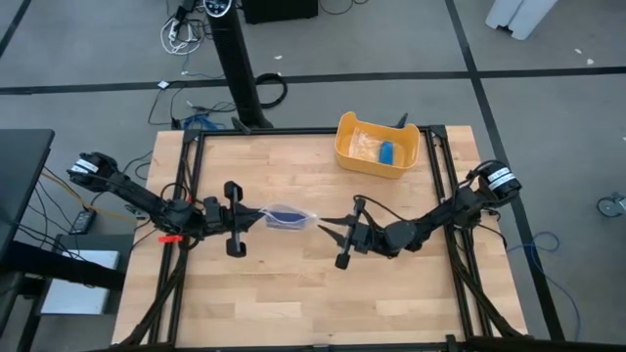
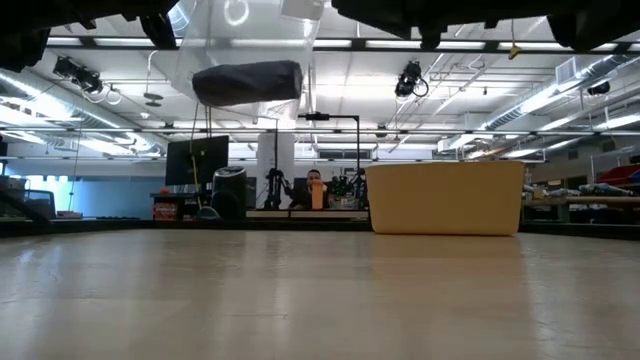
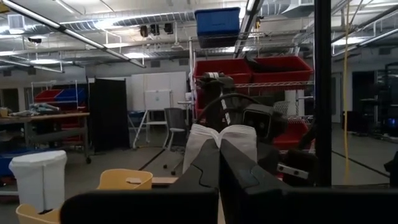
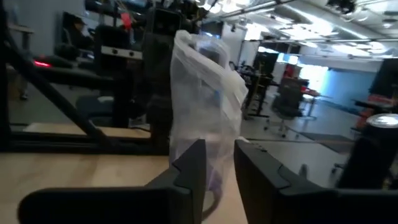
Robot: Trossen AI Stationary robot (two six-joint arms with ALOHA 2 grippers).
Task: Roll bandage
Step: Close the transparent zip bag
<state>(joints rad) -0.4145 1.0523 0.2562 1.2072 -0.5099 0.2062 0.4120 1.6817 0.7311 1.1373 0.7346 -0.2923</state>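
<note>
Over your wooden table [image 1: 293, 293], the left gripper [image 1: 256, 219] was clamped shut on the clear plastic wrapper [image 1: 301, 216]; the right gripper [image 1: 326, 227] stood slightly parted at its far edge (no readable labels). Inside hung the bandage [image 1: 285, 212], a dark-blue roll lying crosswise between them.

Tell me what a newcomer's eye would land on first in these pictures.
First, the clear plastic wrapper hanging above the middle of the table with the dark-blue bandage rolled up inside. The left gripper is shut on one end; the right gripper meets the other end, jaws narrowly apart. Next, the yellow tub at the far right of the table.
</note>
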